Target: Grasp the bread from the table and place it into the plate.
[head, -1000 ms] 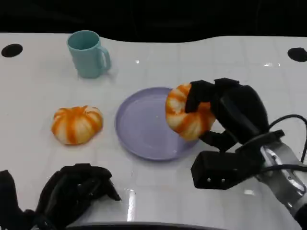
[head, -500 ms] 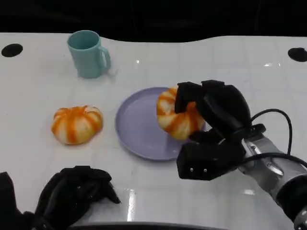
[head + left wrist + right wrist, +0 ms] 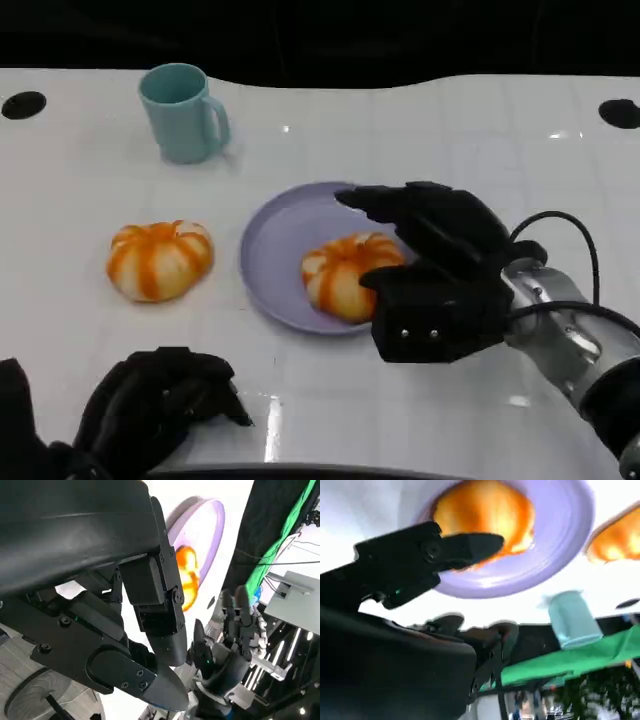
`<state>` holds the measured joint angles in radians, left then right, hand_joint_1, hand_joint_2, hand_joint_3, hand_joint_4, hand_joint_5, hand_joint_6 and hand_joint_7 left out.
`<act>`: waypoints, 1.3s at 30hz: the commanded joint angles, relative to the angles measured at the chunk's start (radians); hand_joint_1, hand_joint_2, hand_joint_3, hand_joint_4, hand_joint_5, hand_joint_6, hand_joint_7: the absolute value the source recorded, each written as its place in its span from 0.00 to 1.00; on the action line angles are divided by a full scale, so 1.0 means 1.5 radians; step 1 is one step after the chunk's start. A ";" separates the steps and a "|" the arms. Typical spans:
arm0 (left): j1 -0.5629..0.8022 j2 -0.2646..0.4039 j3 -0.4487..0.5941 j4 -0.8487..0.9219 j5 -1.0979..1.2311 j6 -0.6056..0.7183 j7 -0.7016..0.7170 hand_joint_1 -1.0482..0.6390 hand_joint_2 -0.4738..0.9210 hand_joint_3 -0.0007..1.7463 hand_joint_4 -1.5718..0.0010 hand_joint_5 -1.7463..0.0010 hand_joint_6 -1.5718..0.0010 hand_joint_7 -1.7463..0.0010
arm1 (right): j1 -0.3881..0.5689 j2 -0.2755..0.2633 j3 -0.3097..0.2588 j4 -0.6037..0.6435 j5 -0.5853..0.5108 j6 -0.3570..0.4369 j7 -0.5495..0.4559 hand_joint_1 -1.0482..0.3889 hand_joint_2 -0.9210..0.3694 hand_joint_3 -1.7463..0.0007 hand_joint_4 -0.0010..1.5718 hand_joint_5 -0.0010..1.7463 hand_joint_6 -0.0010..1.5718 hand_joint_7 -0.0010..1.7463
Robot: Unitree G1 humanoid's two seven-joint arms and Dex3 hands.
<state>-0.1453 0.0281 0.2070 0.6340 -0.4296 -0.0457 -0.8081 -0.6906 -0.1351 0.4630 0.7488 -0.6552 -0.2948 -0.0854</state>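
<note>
Bread (image 3: 343,275) is sitting in the plate (image 3: 270,250) mid-table. Right hand (image 3: 430,260) is hovering over it, fingers spread wide, holding nothing. Left hand (image 3: 150,405) is idling curled at near edge.

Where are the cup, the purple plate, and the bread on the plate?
cup (image 3: 181,112): head view, on its body.
plate (image 3: 272,262): head view, on its bare left side.
bread on the plate (image 3: 340,275): head view, on its top.

Glossy white table (image 3: 420,130) — black holes near far corners; dark backdrop, green cloth (image 3: 580,662) beyond.
</note>
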 commanded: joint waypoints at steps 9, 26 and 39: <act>0.002 0.007 0.001 0.004 0.000 -0.008 0.001 0.08 0.84 0.00 0.49 0.20 0.05 1.00 | 0.094 -0.066 -0.024 -0.188 0.035 0.017 0.083 0.17 0.00 0.76 0.03 0.02 0.06 0.01; 0.001 0.003 -0.003 -0.002 0.004 -0.004 0.016 0.06 0.83 0.00 0.48 0.19 0.04 1.00 | 0.268 -0.119 -0.096 -0.363 0.103 -0.072 0.070 0.33 0.00 0.89 0.35 0.48 0.44 0.14; -0.002 0.003 -0.002 0.004 -0.004 -0.003 0.010 0.07 0.83 0.00 0.50 0.18 0.05 1.00 | 0.397 -0.060 -0.163 -0.440 0.381 -0.050 0.192 0.44 0.00 0.84 0.39 1.00 0.28 0.93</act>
<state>-0.1467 0.0225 0.1949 0.6347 -0.4297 -0.0473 -0.7926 -0.1273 -0.2216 0.2477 0.1216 -0.1351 -0.3908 0.1724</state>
